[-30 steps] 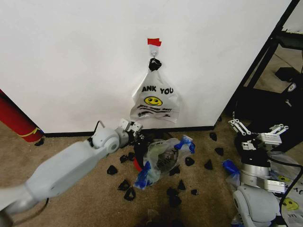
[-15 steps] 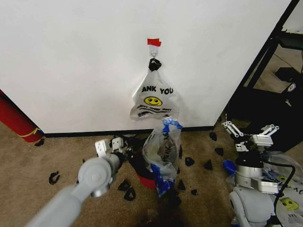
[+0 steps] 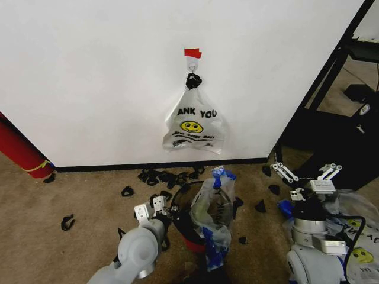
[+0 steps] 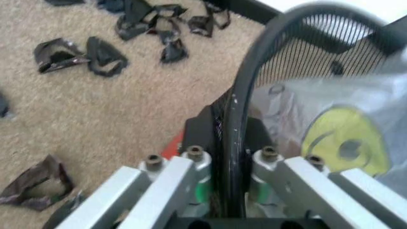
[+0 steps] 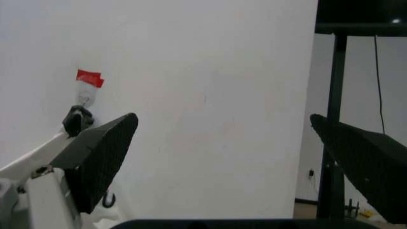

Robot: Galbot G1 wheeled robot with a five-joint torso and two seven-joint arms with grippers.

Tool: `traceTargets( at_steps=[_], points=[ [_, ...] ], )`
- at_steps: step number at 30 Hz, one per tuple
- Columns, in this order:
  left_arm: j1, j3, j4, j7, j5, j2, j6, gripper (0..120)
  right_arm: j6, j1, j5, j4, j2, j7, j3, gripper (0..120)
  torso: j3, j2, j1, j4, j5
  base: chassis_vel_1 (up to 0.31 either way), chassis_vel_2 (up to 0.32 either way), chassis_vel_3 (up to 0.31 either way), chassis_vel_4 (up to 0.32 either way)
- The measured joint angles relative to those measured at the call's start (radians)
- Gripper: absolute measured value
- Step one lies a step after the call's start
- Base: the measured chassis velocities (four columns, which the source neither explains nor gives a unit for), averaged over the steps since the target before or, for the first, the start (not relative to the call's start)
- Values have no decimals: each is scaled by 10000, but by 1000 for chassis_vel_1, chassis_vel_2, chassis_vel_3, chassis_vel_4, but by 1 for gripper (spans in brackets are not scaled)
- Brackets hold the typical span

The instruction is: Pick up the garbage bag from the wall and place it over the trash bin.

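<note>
While the left gripper (image 3: 150,208) sits low at about seven o'clock in the head view, its jaws are pressed onto the rim of the trash bin (image 3: 185,208); the left wrist view shows the black mesh wall of the bin (image 4: 232,143) running straight between the two metal fingers (image 4: 190,164), one finger outside and one inside the bin. Draped in and over the bin's mouth, just to the right of that gripper, is the garbage bag (image 3: 214,207), its translucent plastic bunched up above the rim with blue handles at the top and bottom; the wrist view shows its yellow smiley face (image 4: 343,145) lying inside the mesh, close beside the inner finger. Red shows at the bin's base.

Scraps of black plastic (image 3: 160,176) lie scattered on the carpet around the bin. At twelve o'clock, on the wall (image 3: 95,77), a second bag (image 3: 193,127) of the same print hangs from a hook under a red tape strip (image 3: 192,52). At about four o'clock the right gripper (image 3: 308,173) is raised with its jaws spread wide and holding nothing, well apart from the bin.
</note>
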Motion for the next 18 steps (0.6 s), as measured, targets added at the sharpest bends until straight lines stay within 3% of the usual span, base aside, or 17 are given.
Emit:
traceTargets(
  at_steps=[4, 6, 10, 13, 14, 15, 18],
  points=[
    [37, 40, -1, 497, 501, -6, -215, 27, -2, 76, 36, -114, -75, -108, -47, 100, 0, -2, 0, 0, -1, 0, 0, 0, 0],
    [32, 60, -35, 582, 622, 36, -248, 30, -2, 97, 41, -138, -84, -125, -62, 100, 1, -2, 0, 0, -2, 0, 0, 0, 0],
    [-48, 78, -376, 1029, 1196, 467, -426, 45, -1, 193, 50, -260, -91, -168, -148, 100, 1, -2, 1, -1, -1, 0, 0, 0, 0],
    [-184, -66, -652, 2110, 2496, 1229, -1378, 60, 104, 217, 80, -479, -96, -192, -160, 100, 1, -2, 1, 0, -1, 0, 0, 0, 0],
    [-184, -66, -652, 2110, 2496, 1229, -1378, 60, 104, 217, 80, -479, -96, -192, -160, 100, 1, -2, 1, 0, -1, 0, 0, 0, 0],
    [-240, -109, -777, 2761, 3005, 1599, -1835, 66, 179, 221, 119, -626, -129, -209, -150, 100, 1, -2, 1, -1, -1, 0, 0, 0, 0],
    [-353, -122, -1166, 4124, 3565, 2244, -2219, 75, 260, 182, 561, -936, -327, -453, -139, 100, 1, -2, 2, 2, -1, 0, 0, 0, 0]
  ],
)
